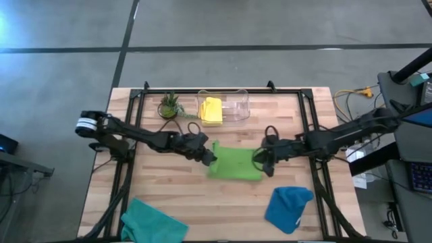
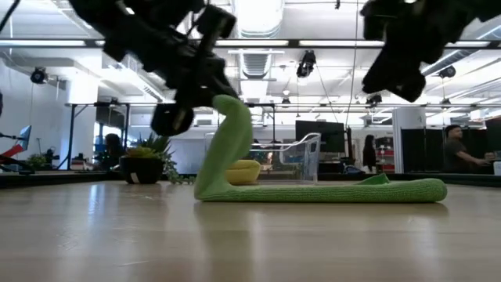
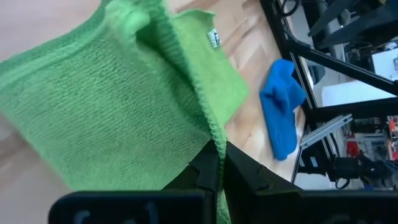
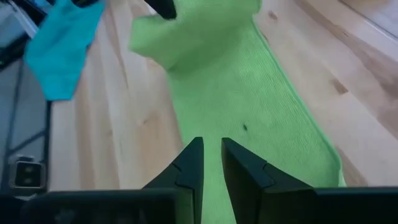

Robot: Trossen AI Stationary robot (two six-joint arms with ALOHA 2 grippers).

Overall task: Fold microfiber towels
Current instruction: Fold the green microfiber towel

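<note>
Left tool pinches the lime green towel's left edge, lifted; right tool, slightly spread, hovers over the opposite edge.

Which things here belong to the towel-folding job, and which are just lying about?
Job: lime green towel, held by left gripper; right gripper; yellow towel; blue towel; teal towel.
Lying about: potted plant; clear bin.

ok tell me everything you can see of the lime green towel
The lime green towel is a plain, nubby microfiber cloth lying mid-table on the wood, folded into a flat rectangle. Its left end is lifted and curls upward, pinched by the left gripper. The right gripper hovers at its right end, fingers slightly apart. A small tag shows at one corner.
</note>
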